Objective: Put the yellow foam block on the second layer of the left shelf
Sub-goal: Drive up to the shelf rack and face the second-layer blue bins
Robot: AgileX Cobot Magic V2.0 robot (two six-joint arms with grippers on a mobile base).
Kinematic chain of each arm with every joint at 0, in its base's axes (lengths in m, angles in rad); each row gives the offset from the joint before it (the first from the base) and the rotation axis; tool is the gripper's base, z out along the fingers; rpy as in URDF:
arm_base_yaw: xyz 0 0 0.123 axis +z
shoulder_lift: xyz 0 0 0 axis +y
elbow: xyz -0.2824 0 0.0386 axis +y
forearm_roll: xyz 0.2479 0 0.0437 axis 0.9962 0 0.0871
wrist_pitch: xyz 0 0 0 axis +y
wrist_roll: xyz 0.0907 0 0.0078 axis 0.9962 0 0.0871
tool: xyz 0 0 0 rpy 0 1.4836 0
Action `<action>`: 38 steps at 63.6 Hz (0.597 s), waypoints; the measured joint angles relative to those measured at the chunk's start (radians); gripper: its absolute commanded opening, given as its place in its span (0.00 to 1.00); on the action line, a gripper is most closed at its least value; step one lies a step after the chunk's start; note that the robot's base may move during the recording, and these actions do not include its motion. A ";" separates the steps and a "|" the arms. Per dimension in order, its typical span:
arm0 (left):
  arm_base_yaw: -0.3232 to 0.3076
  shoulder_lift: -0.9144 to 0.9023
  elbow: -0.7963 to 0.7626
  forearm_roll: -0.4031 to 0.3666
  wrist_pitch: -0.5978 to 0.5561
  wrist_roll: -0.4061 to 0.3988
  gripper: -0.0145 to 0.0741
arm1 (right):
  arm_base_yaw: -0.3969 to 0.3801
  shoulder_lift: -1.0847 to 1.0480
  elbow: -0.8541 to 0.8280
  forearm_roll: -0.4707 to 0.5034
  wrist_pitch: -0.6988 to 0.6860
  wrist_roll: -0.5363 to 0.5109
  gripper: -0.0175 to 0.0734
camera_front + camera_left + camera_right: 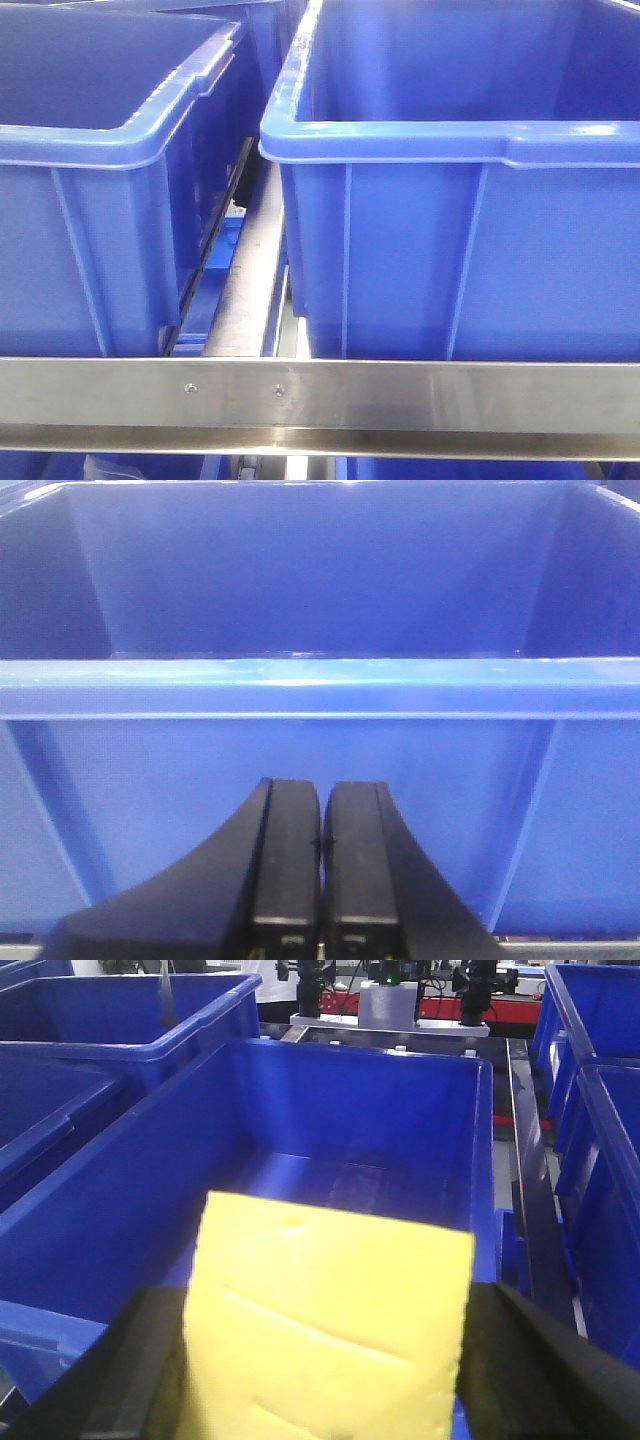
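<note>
The yellow foam block [325, 1320] fills the lower middle of the right wrist view, pale lemon yellow with shallow creases on its face. My right gripper [325, 1360] is shut on it, one black finger on each side, and holds it above the near rim of a blue bin [360, 1130]. My left gripper [321, 865] is shut and empty, its two black fingers pressed together, just in front of the outer wall of another blue bin [320, 685]. Neither gripper nor the block shows in the front view.
Two blue bins [95, 200] [470, 180] stand side by side on a shelf behind a steel rail [320, 400], with a narrow gap between them. More blue bins [110, 1010] [600, 1110] flank the right gripper's bin. Equipment [400, 990] stands at the back.
</note>
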 measured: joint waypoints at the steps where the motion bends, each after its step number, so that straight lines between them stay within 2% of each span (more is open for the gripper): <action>1: 0.000 0.000 0.000 0.000 0.000 0.000 0.32 | 0.000 0.000 0.000 0.000 0.000 0.000 0.58; 27: 0.000 0.000 0.000 0.000 0.000 0.000 0.32 | 0.000 0.017 -0.005 0.000 0.000 0.000 0.58; 38: 0.000 0.000 0.000 0.000 0.000 0.000 0.32 | 0.000 0.199 -0.099 0.000 0.000 0.000 0.58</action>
